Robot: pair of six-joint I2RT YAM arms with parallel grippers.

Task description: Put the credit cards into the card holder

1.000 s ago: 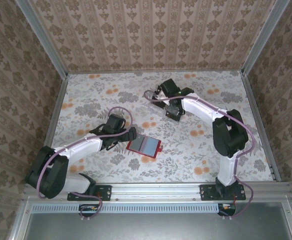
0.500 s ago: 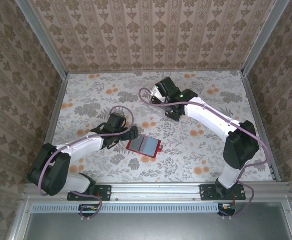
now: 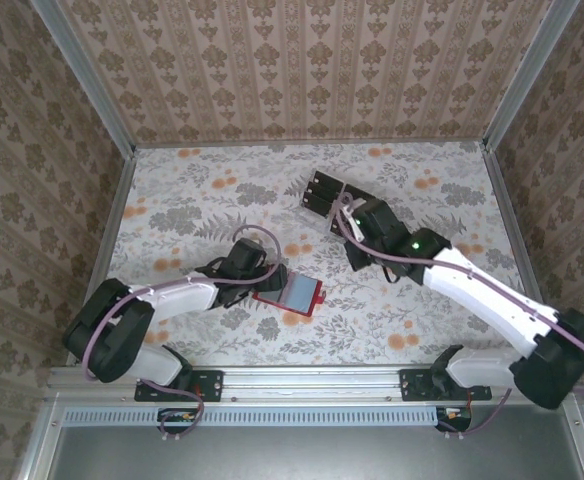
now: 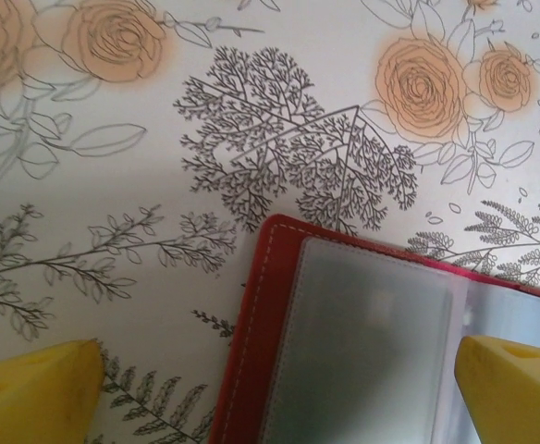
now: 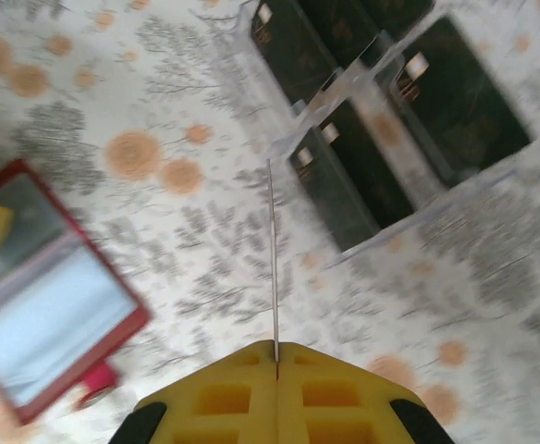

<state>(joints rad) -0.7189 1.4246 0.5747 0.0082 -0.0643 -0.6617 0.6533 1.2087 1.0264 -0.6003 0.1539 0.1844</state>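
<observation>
The card holder (image 3: 290, 292) is a red wallet lying open on the floral table, its grey-blue pockets (image 4: 367, 351) facing up. My left gripper (image 3: 263, 276) stands open at the wallet's left edge, a yellow fingertip (image 4: 31, 393) on either side of the left pocket page. My right gripper (image 3: 356, 252) is shut on one credit card (image 5: 274, 259), seen edge-on as a thin line sticking out ahead of the pads. It hangs between the tray and the wallet (image 5: 48, 305). More black credit cards (image 5: 367, 176) with pale marks lie in the clear tray.
The clear plastic tray (image 3: 322, 194) sits at the back middle of the table, with dividers between its cards. Patterned walls and metal rails close in the table on three sides. Open tabletop lies to the right of the wallet.
The right arm has pulled back from the tray toward the wallet, holding a card. The left gripper has slid right to the wallet's left edge.
</observation>
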